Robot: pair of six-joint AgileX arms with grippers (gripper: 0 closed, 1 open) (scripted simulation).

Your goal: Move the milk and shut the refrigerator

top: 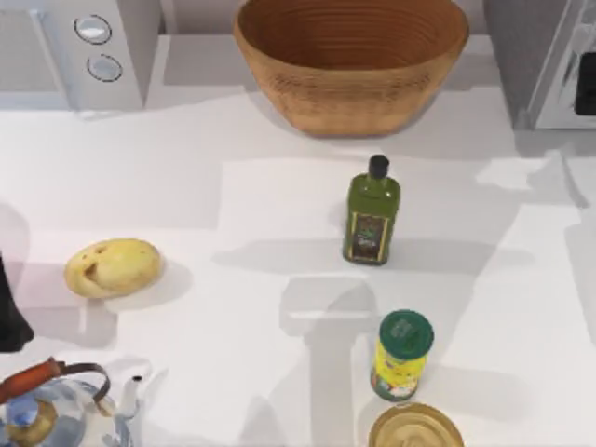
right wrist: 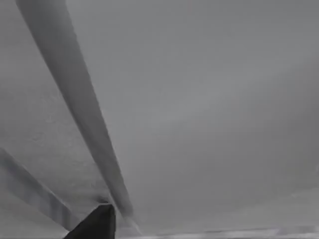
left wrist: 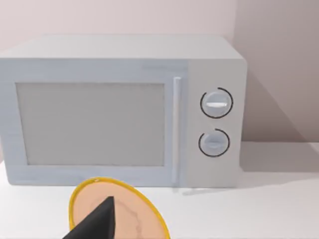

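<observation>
Right wrist view: right pincer (right wrist: 99,221) close against the grey refrigerator (right wrist: 199,109), fingers' state untellable

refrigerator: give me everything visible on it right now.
The refrigerator sits at the top view's far right corner, cut off by the frame: a grey boxy cabinet with a pale whitish door carrying a dark handle. The door looks angled away from the cabinet, so seemingly not fully shut. It stands on the white table, right of the wicker basket, apart from it.
</observation>
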